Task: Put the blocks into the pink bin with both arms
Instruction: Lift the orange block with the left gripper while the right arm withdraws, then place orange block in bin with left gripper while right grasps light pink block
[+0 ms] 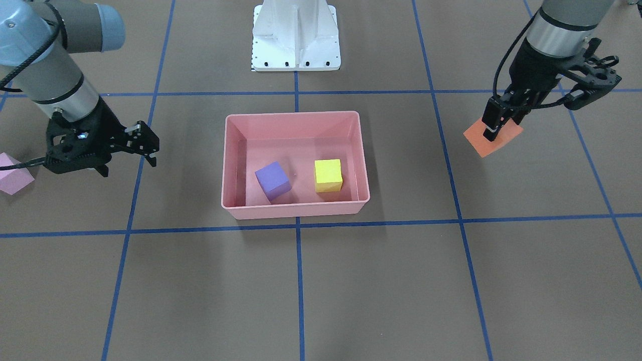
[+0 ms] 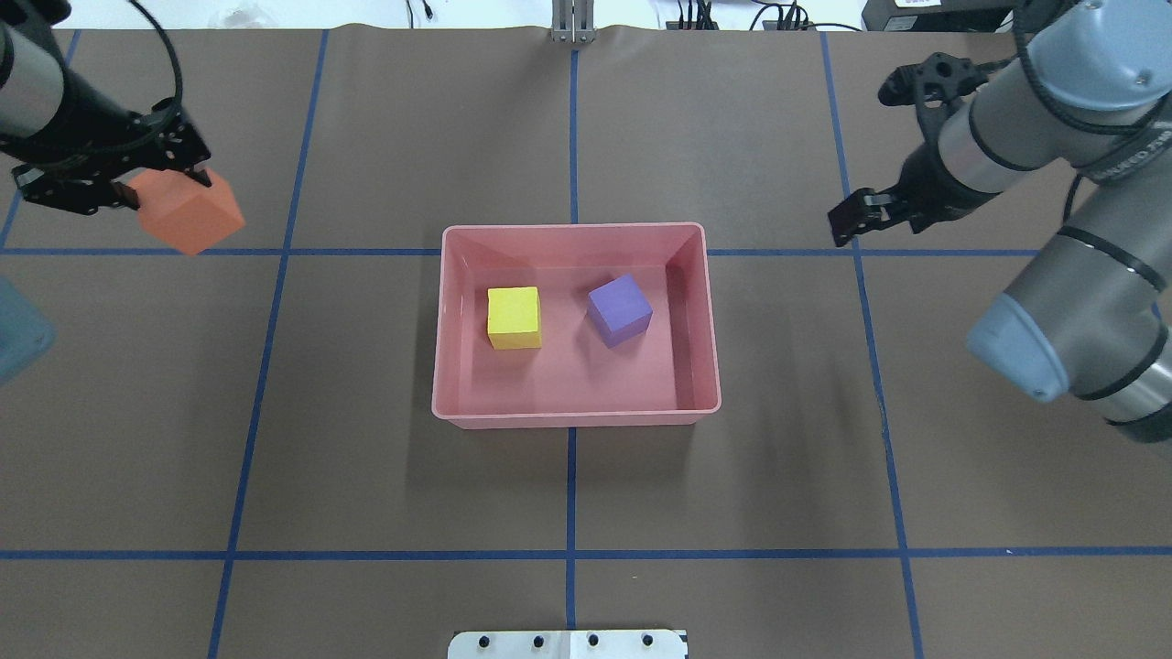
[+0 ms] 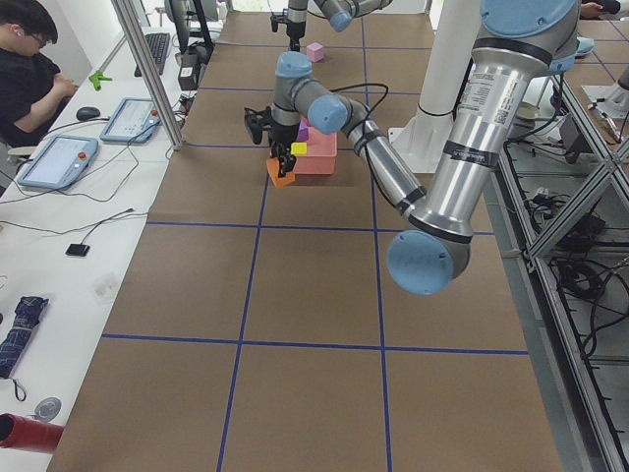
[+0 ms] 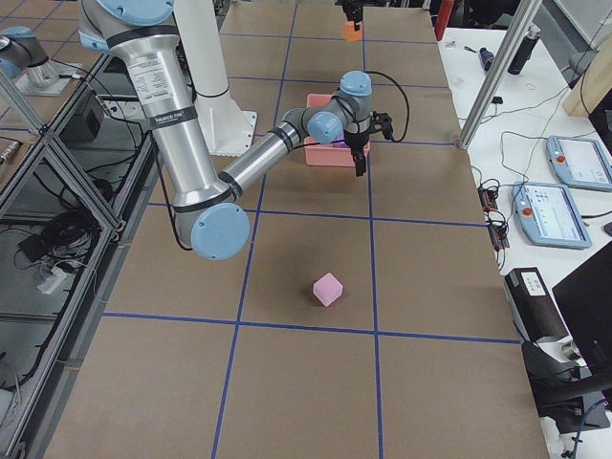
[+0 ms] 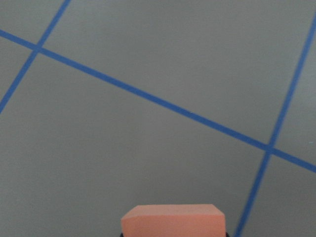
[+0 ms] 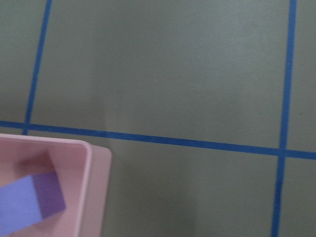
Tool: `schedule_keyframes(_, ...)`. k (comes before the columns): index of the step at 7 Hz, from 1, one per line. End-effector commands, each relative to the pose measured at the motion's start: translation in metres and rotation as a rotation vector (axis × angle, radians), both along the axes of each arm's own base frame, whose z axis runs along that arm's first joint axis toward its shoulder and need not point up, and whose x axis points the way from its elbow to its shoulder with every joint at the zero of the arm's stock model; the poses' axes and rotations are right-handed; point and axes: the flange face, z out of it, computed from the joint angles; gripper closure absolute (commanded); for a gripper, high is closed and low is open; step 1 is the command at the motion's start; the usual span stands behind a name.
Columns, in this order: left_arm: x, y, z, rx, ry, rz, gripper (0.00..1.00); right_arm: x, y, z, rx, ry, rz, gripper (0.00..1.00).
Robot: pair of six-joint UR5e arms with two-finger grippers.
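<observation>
The pink bin [image 1: 296, 210] sits mid-table; its rim also shows in the overhead view [image 2: 577, 419]. Inside lie the purple cube [image 1: 273, 180] [image 2: 620, 309] and the yellow cube [image 1: 328, 175] [image 2: 513, 317], apart from each other. My left gripper [image 1: 493, 131] [image 2: 137, 188] is shut on the orange cube [image 1: 494, 140] [image 2: 188, 215] [image 5: 173, 219] and holds it above the table, well to the bin's side. My right gripper [image 1: 128, 165] [image 2: 851, 220] is open and empty, above the table beside the bin. The light pink cube [image 1: 12, 173] [image 4: 328, 289] lies on the table beyond it.
The white base pedestal [image 1: 296, 40] stands behind the bin. Blue tape lines cross the brown table. The right wrist view shows the bin's corner [image 6: 94, 163] with the purple cube [image 6: 29, 202]. An operator [image 3: 29, 69] sits at a side desk.
</observation>
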Motion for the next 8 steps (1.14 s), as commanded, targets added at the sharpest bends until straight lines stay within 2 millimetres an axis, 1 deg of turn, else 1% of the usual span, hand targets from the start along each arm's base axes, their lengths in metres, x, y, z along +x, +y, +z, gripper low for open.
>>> schedule_keyframes(1, 0.081, 0.004, -0.091, -0.103, 0.093, -0.044, 1.0, 0.074, 0.005, 0.08, 0.082, 0.085, -0.124, 0.01)
schedule_keyframes(2, 0.12, 0.011, -0.124, -0.141, 0.126, -0.044, 1.0, 0.104, 0.012, 0.112, 0.101, 0.108, -0.174, 0.01)
schedule_keyframes(3, 0.163, 0.018, -0.148, -0.151, 0.119, -0.059, 1.0, 0.124, 0.015, 0.139, 0.122, 0.13, -0.23, 0.01)
schedule_keyframes(4, 0.196, 0.026, -0.148, -0.12, 0.08, -0.067, 1.0, 0.135, 0.022, 0.163, 0.135, 0.133, -0.285, 0.01)
schedule_keyframes(5, 0.21, 0.028, -0.144, -0.11, 0.08, -0.059, 1.0, 0.15, 0.024, 0.188, 0.141, 0.102, -0.327, 0.01)
schedule_keyframes(6, 0.224, 0.035, -0.143, -0.093, 0.064, -0.057, 1.0, 0.153, 0.028, 0.219, 0.175, 0.091, -0.404, 0.01)
schedule_keyframes(7, 0.235, 0.044, -0.143, -0.105, 0.074, -0.072, 1.0, 0.153, 0.026, 0.238, 0.193, 0.088, -0.413, 0.01)
schedule_keyframes(8, 0.245, 0.05, -0.144, -0.1, 0.079, -0.08, 1.0, 0.153, 0.029, 0.266, 0.206, 0.089, -0.427, 0.01)
